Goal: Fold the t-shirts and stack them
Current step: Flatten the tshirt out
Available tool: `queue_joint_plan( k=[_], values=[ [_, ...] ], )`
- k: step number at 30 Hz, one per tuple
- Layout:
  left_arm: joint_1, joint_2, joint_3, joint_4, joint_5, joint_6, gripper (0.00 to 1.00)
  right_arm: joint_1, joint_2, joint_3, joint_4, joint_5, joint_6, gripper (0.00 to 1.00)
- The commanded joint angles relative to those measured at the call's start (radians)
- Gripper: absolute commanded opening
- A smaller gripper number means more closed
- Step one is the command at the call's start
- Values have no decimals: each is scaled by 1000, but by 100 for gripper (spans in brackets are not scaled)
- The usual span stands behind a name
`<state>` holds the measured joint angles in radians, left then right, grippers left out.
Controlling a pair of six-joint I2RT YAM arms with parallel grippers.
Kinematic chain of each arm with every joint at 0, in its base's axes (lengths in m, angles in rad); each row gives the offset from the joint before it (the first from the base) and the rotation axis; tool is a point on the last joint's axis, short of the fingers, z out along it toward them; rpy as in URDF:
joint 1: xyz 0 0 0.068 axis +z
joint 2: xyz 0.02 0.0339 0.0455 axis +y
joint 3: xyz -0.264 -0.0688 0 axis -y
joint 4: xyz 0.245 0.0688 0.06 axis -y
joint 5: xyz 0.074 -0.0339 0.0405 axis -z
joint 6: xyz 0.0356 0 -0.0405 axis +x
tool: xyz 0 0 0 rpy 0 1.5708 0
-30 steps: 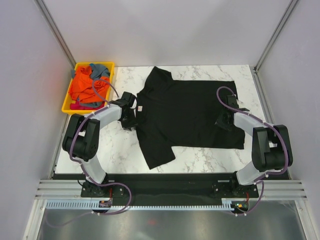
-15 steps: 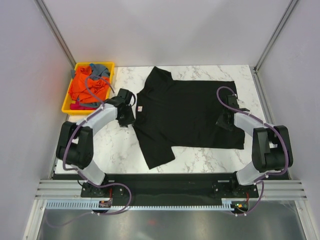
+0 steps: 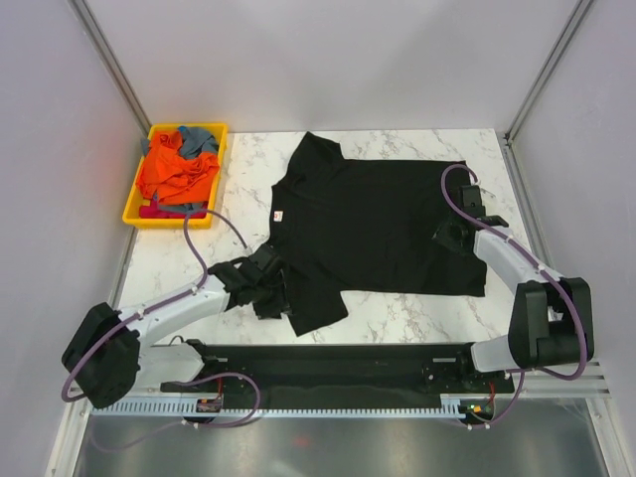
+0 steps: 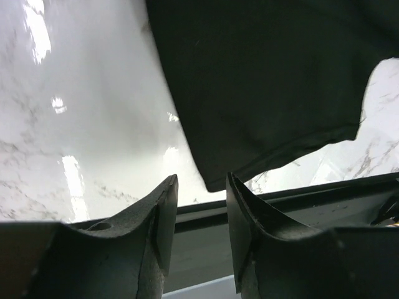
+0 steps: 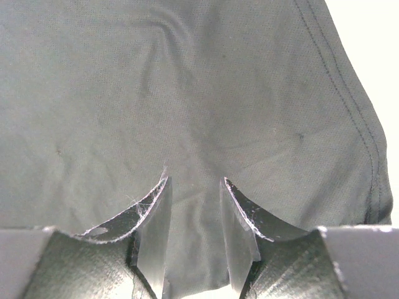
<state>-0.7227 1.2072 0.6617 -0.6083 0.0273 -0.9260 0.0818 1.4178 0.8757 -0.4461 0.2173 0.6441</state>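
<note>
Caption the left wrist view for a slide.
Left gripper, jaws open and empty, near a corner of the large plain black cloth t-shirt on the white marble table.

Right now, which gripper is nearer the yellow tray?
Left. The left gripper is by the black t-shirt's near sleeve, on the yellow tray's side; the right gripper is over the shirt's opposite end.

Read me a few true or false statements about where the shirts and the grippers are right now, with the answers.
1. The black t-shirt lies spread on the table. True.
2. The yellow tray is empty. False: it holds orange and grey-blue shirts.
3. The left gripper is clamped on cloth. False: its jaws stand apart with nothing between them.
4. The right gripper is over black cloth. True.
</note>
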Motion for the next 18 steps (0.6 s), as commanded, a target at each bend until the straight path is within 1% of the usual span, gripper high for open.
queue_joint_plan(
  k=[1,3,7,9,13,16,18],
  values=[
    [-46,-54,-62,76,-14,-200,44,-4,-28,13,-14,-12,15,45],
    [-84,-43,-83,91,-13,-235,44,-4,-29,9,-13,-15,12,45],
    [-159,43,-54,91,-24,-280,43,-2,-28,6,-13,-12,-3,45],
    [-188,100,-51,87,-52,-303,41,-5,-26,5,-13,-4,-9,45],
    [-222,164,-56,82,-58,-335,35,-4,-34,-1,-14,2,-14,44],
    [-238,178,-56,70,-89,-346,33,-4,-45,-9,-13,5,-11,45],
    [-238,178,-51,53,-113,-343,28,-5,-52,-14,-13,5,-6,45]
  ],
)
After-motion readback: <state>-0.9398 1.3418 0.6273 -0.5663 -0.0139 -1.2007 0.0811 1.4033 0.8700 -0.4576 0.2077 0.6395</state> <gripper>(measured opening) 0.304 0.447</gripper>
